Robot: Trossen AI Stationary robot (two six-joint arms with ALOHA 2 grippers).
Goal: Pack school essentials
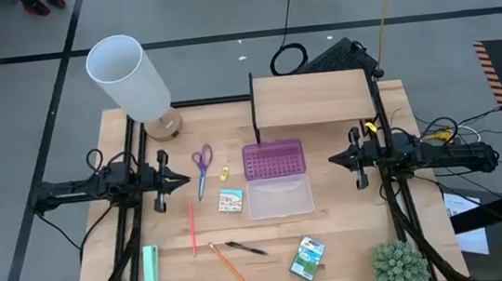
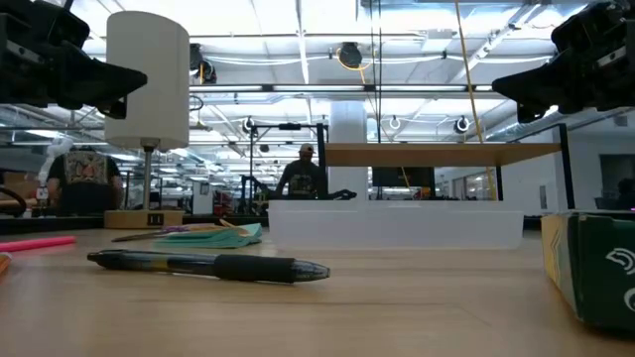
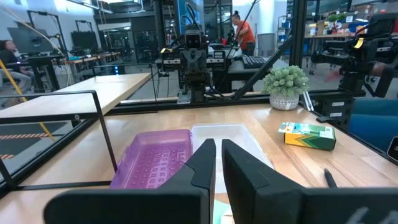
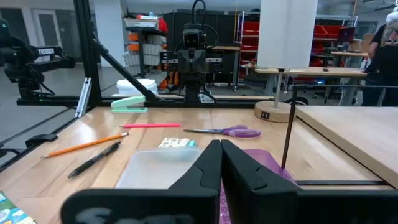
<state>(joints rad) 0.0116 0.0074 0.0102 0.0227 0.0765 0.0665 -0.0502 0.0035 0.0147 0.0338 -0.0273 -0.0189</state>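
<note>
The stationery lies on the wooden table between my two arms. Purple-handled scissors [image 1: 201,164], a tiny yellow piece [image 1: 225,173] and a small colourful square pack [image 1: 230,200] lie left of the clear case [image 1: 280,198]. A red pencil [image 1: 192,229], an orange pencil [image 1: 229,264], a black pen [image 1: 246,248] and a green-yellow crayon box [image 1: 307,257] lie nearer the front edge. The case's purple lid [image 1: 273,159] lies open behind it. My left gripper [image 1: 185,177] hovers shut above the table, left of the scissors. My right gripper [image 1: 333,160] hovers shut, right of the case. Both hold nothing.
A mint-green block [image 1: 151,264] lies near the front left. A white-shaded lamp [image 1: 133,83] stands at the back left and a raised wooden shelf [image 1: 310,99] at the back middle. A small plant [image 1: 400,265] sits in the front right corner.
</note>
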